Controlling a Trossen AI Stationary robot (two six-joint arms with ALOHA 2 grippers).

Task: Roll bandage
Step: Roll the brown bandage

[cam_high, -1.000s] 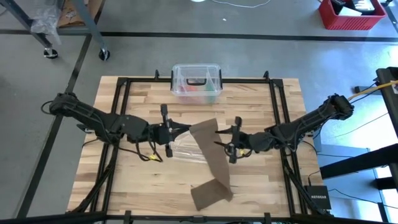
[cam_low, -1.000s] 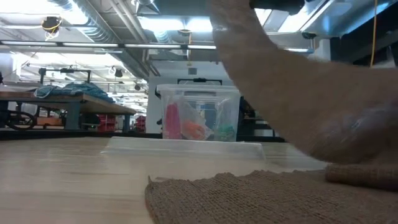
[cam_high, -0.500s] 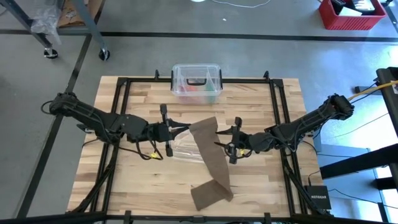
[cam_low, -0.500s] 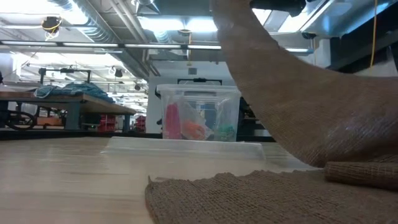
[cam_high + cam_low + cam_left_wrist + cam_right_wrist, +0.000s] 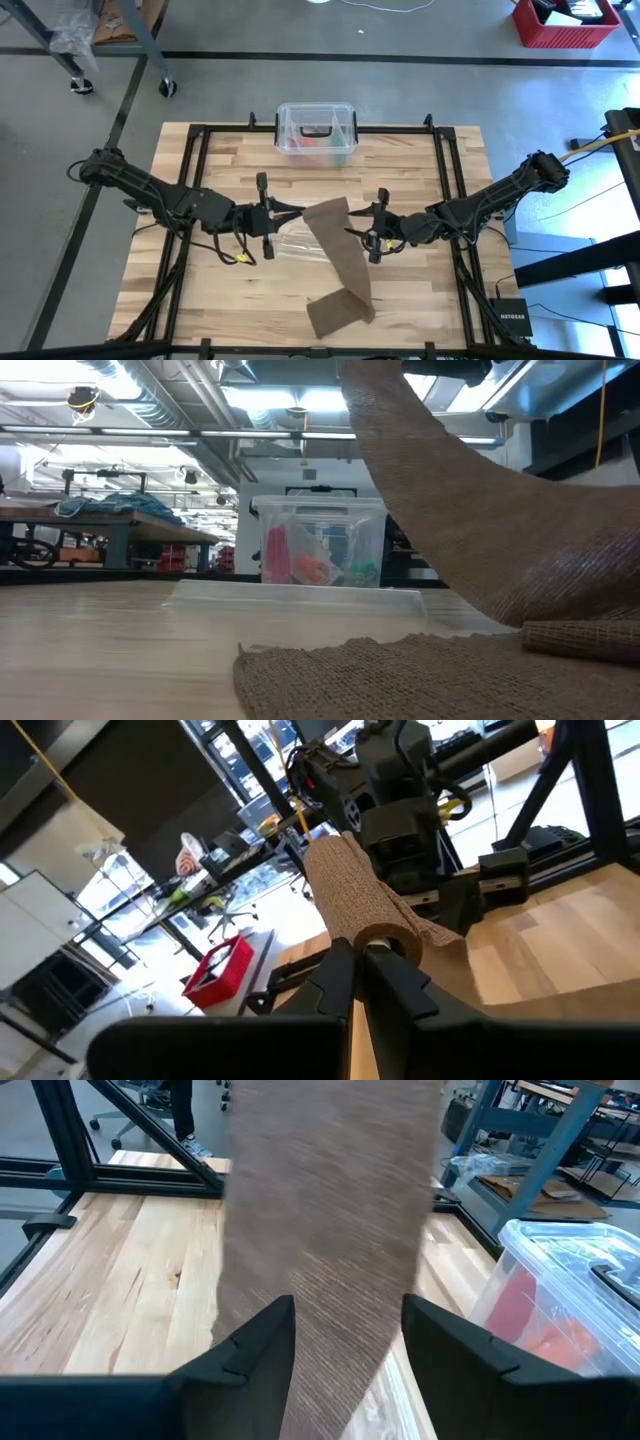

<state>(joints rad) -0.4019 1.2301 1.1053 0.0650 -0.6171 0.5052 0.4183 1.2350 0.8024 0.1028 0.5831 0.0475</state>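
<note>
The bandage (image 5: 338, 250) is a brown fabric strip. Its upper end is wound into a small roll (image 5: 372, 910) held above the table's middle, and its tail (image 5: 338, 312) lies flat near the front edge. My left gripper (image 5: 294, 212) reaches level from the left and is shut at the roll's end. My right gripper (image 5: 353, 236) comes from the right and is open, with the hanging strip (image 5: 330, 1230) running between its fingers. My left gripper is shut on the roll's near end (image 5: 385, 938), at the rim of its hollow core. The fingers come level from the table's left, along the roll's axis. The roll is lifted clear and the strip hangs from it to the table. Whether my right gripper's fingers (image 5: 250, 1342) touch the strip between them, I cannot tell.
A clear plastic box (image 5: 316, 138) with coloured things inside stands at the far edge, middle. A clear plastic tray or lid lies flat on the wood under the grippers. The black frame rails (image 5: 200, 160) border the table.
The hanging stretch of the bandage has swung a little and settled; in the low view its lower sweep now runs straighter. Both grippers have kept their places.
</note>
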